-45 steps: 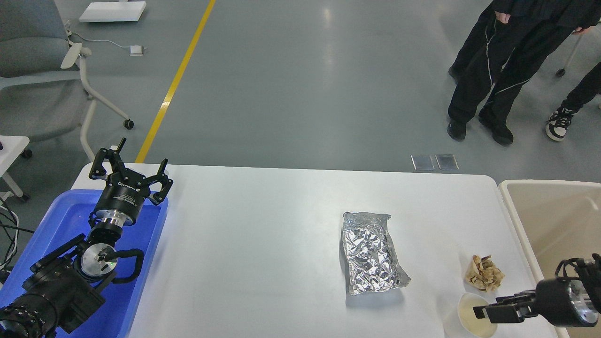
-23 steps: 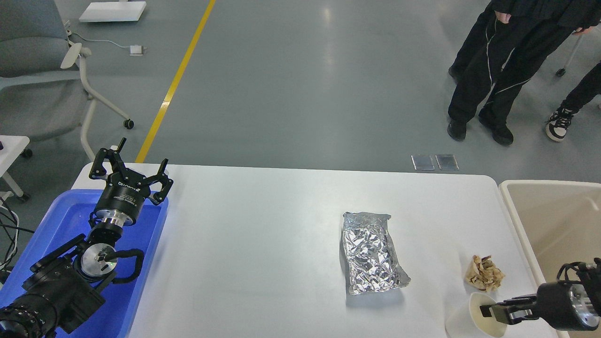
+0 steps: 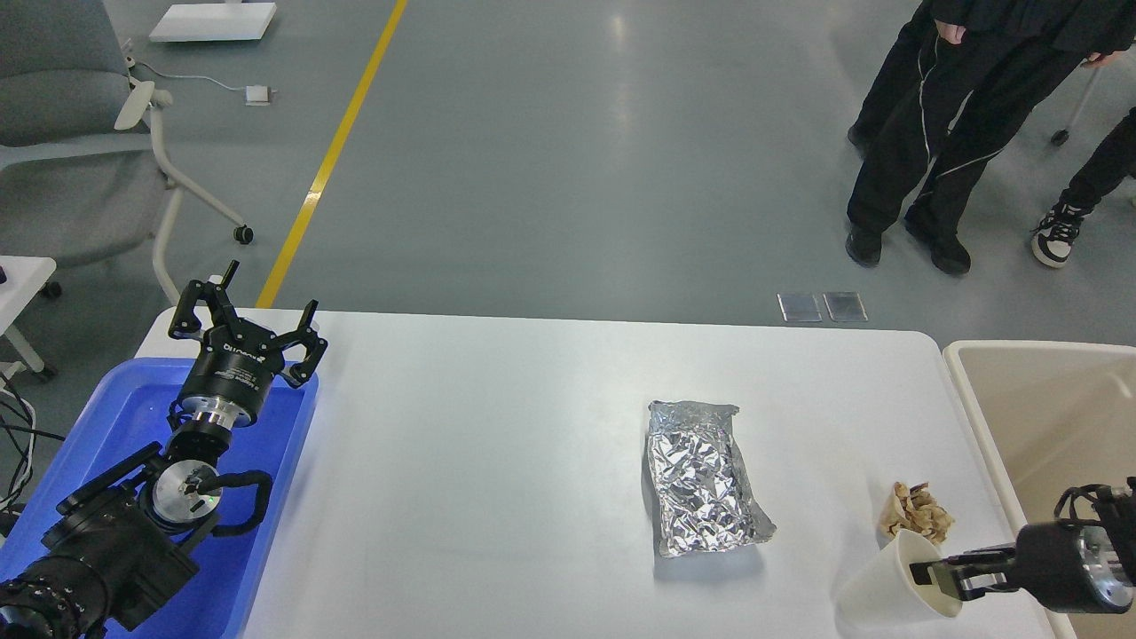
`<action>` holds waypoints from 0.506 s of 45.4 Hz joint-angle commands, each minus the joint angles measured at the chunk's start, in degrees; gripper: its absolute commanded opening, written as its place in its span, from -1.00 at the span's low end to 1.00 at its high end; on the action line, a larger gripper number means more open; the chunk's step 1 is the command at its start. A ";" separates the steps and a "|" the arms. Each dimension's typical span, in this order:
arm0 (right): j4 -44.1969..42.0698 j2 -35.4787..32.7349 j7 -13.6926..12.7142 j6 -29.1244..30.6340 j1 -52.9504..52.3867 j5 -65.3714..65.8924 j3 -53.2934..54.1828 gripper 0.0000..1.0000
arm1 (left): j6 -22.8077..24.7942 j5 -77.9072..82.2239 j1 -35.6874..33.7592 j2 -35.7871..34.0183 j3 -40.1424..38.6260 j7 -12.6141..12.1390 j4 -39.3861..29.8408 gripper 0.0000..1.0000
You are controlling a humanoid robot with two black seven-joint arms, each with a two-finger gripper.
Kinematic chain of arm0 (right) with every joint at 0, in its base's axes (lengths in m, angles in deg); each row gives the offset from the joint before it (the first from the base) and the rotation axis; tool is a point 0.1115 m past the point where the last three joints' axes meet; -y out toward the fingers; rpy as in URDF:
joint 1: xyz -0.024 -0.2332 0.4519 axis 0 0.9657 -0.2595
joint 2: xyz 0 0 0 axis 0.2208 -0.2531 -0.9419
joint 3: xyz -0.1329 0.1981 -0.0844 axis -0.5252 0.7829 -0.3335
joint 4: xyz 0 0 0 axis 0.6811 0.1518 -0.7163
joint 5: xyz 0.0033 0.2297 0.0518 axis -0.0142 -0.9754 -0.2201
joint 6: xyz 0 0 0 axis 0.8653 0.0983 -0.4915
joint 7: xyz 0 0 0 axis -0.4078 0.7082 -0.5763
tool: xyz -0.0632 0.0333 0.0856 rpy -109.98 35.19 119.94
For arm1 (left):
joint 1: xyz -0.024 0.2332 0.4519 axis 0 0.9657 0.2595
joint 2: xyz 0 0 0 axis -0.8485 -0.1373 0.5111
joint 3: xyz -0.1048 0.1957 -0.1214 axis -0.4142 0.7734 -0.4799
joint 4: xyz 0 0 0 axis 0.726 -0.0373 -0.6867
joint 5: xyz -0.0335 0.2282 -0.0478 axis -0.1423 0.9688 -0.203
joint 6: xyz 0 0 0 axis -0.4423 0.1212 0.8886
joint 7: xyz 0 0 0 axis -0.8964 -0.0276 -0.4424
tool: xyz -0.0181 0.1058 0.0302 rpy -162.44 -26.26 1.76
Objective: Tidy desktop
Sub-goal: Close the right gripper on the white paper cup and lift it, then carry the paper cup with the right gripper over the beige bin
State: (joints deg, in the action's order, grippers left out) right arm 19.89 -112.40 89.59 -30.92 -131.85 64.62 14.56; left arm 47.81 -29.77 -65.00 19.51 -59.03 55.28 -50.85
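Head view: foil packet [image 3: 706,479] lying mid-bench, crumpled brown paper [image 3: 919,515] near the right edge, just behind a tilted white cup [image 3: 892,587]. Bench [image 3: 497,444] white, smooth, round-cornered, filling the lower frame. Blue tray [image 3: 275,497] at left, beige bin [image 3: 1038,417] at right; contents hidden or unclear. Left end effector [image 3: 247,333] spread wide above the tray. Right end effector [image 3: 942,572] clamped on the cup's rim.

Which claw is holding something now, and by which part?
The right claw grips the white paper cup by its rim. The left claw holds nothing.
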 commanded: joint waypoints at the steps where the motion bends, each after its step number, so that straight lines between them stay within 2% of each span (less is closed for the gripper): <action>1: 0.58 -2.59 2.69 -0.01 -2.61 -0.93 1.77 -1.00 | 0.00 0.00 0.00 0.00 -0.01 -0.01 0.00 1.00; 10: 1.90 -6.37 7.79 0.60 -6.39 -2.68 5.02 -1.00 | 0.00 0.00 0.00 0.00 -0.01 -0.01 0.00 1.00; 16: 2.26 -8.74 12.36 0.78 -9.37 -6.02 6.08 -1.00 | 0.00 0.00 0.00 0.00 -0.09 -0.01 0.00 1.00; 23: 2.34 -10.68 12.36 1.39 -13.42 -9.89 6.08 -1.00 | 0.00 0.00 0.00 0.00 -0.01 -0.01 0.00 1.00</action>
State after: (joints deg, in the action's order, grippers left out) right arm 21.72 -119.66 99.19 -30.28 -139.97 59.63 19.48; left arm 47.81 -29.78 -65.00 19.51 -59.05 55.28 -50.85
